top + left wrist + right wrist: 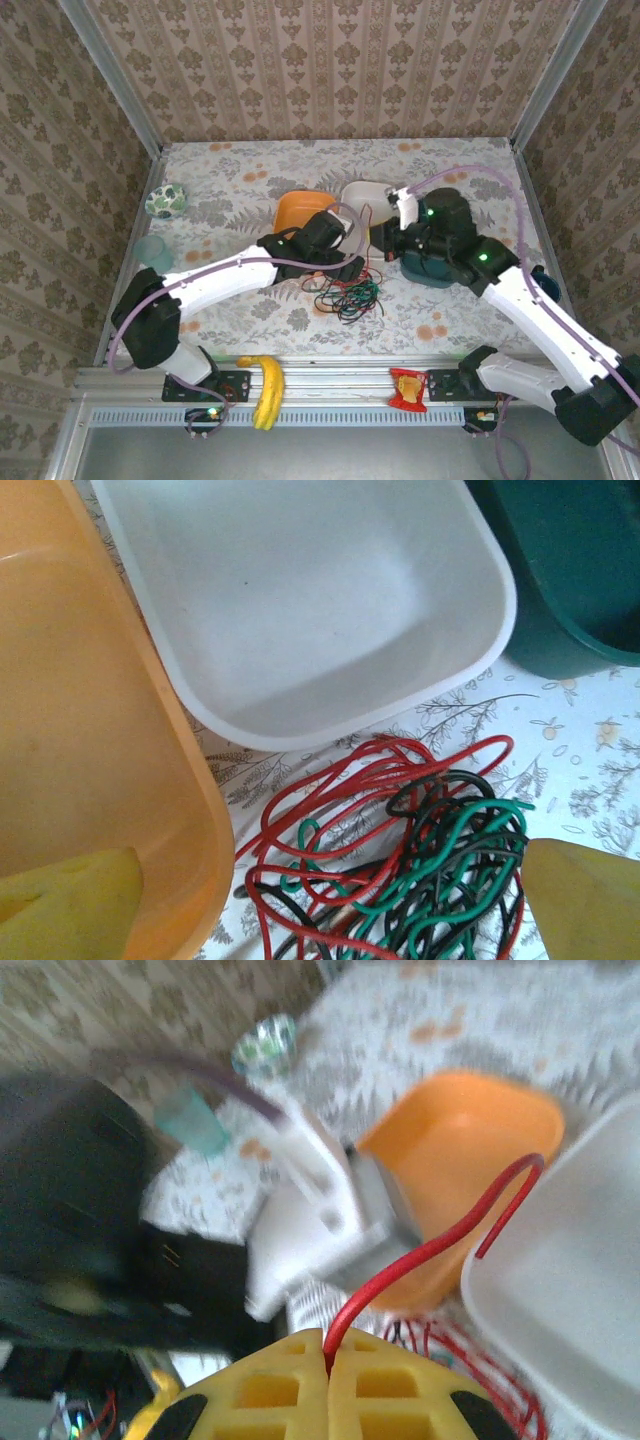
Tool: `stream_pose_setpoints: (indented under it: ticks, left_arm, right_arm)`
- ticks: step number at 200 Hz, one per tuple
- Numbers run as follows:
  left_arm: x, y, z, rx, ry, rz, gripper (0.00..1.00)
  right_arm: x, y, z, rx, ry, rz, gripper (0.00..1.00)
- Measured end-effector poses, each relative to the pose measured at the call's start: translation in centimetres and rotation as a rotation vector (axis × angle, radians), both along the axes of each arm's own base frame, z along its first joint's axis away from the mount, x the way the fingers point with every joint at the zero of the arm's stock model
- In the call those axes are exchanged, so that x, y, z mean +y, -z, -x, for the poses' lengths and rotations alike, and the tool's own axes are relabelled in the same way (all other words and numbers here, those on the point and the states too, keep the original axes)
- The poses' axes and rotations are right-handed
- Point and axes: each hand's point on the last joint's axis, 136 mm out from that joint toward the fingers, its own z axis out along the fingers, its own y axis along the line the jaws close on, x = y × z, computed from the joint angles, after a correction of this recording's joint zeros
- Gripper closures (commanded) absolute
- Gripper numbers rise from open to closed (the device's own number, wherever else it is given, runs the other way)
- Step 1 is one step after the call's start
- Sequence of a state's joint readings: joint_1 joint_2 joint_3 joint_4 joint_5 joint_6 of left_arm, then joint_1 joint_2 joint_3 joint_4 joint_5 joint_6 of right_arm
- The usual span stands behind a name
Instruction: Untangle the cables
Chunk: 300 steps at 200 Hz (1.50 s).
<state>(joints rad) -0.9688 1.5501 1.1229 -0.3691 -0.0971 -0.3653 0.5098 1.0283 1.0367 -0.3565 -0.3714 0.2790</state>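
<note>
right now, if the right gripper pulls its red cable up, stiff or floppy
Likely floppy yet slightly springy: the red cable arches from the shut right gripper and holds its curve. It probably won't lift alone, since red loops weave through the green and black cables. Thin wire looks light, so those may drag along.

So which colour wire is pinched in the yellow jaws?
The red wire, clamped between the right arm's shut jaws; the green wire and black wire lie loose.

Orange bowl, white dish and green tub sit side by side.
</note>
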Motion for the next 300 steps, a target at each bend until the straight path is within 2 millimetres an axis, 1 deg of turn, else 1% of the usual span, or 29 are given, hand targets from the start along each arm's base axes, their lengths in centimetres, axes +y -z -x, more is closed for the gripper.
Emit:
stream_pose_setpoints:
  ticks: [22,37,58,81,110,134,147,159,176,185,192,207,221,235,242,260,273,281,300]
  left_arm:
    - [0.5,0.9,-0.7,-0.012,-0.035,-0.067,0.02]
    - [1.2,1.3,-1.0,-0.021,-0.065,-0.105,0.02]
    - [1.8,1.5,-1.3,-0.027,-0.096,-0.127,0.02]
    - [2.1,1.8,-1.4,-0.022,-0.116,-0.139,0.02]
    - [2.6,2.2,-1.3,-0.014,-0.135,-0.165,0.01]
    - [2.6,1.8,-1.2,-0.023,-0.122,-0.160,0.01]
    - [2.1,0.9,-0.6,-0.038,-0.073,-0.126,0.01]
    - [1.2,-0.6,0.6,-0.055,0.006,-0.070,0.00]
    - [-0.7,-3.1,2.7,-0.092,0.130,0.026,0.00]
    - [-1.8,-4.1,3.5,-0.106,0.188,0.067,0.00]
    - [-2.6,-4.5,4.0,-0.113,0.228,0.090,0.00]
    - [-4.0,-3.9,4.9,-0.104,0.297,0.099,0.00]
    - [-5.2,-2.4,5.1,-0.091,0.338,0.067,0.00]
    - [-6.3,-0.2,5.0,-0.072,0.361,0.020,0.01]
    - [-6.6,0.9,4.7,-0.066,0.358,-0.005,0.03]
    - [-6.7,3.6,3.9,-0.063,0.330,-0.083,0.14]
    - [-6.3,5.2,3.4,-0.061,0.308,-0.130,0.29]
    - [-6.1,5.8,3.1,-0.062,0.296,-0.151,0.37]
    - [-5.9,6.4,2.8,-0.062,0.272,-0.169,0.58]
  right_arm:
    - [-1.5,-6.1,0.4,-0.155,0.037,-0.040,1.00]
    - [-2.6,-9.6,1.0,-0.253,0.072,-0.060,1.00]
    - [-4.2,-13.2,1.8,-0.359,0.126,-0.081,1.00]
    - [-5.5,-15.7,2.3,-0.434,0.181,-0.104,1.00]
    - [-6.0,-17.7,2.3,-0.483,0.208,-0.127,1.00]
    - [-6.0,-18.5,1.9,-0.493,0.221,-0.132,1.00]
    - [-5.9,-18.3,1.4,-0.482,0.231,-0.130,1.00]
    - [-5.9,-18.0,0.8,-0.468,0.244,-0.123,1.00]
    - [-5.7,-17.5,0.1,-0.448,0.257,-0.115,1.00]
    - [-5.7,-17.2,-0.3,-0.436,0.266,-0.112,1.00]
    - [-5.6,-17.1,-0.6,-0.427,0.273,-0.111,1.00]
    - [-5.5,-17.4,-1.3,-0.416,0.285,-0.112,1.00]
    - [-5.4,-18.2,-1.8,-0.418,0.295,-0.120,1.00]
    - [-5.4,-19.1,-2.0,-0.423,0.302,-0.132,1.00]
    - [-5.4,-19.6,-2.1,-0.427,0.307,-0.139,1.00]
    - [-5.7,-20.9,-2.0,-0.442,0.318,-0.151,1.00]
    - [-6.0,-22.1,-1.8,-0.464,0.332,-0.162,1.00]
    - [-6.3,-23.0,-1.6,-0.482,0.341,-0.170,1.00]
    - [-7.1,-25.1,-1.0,-0.535,0.361,-0.181,1.00]
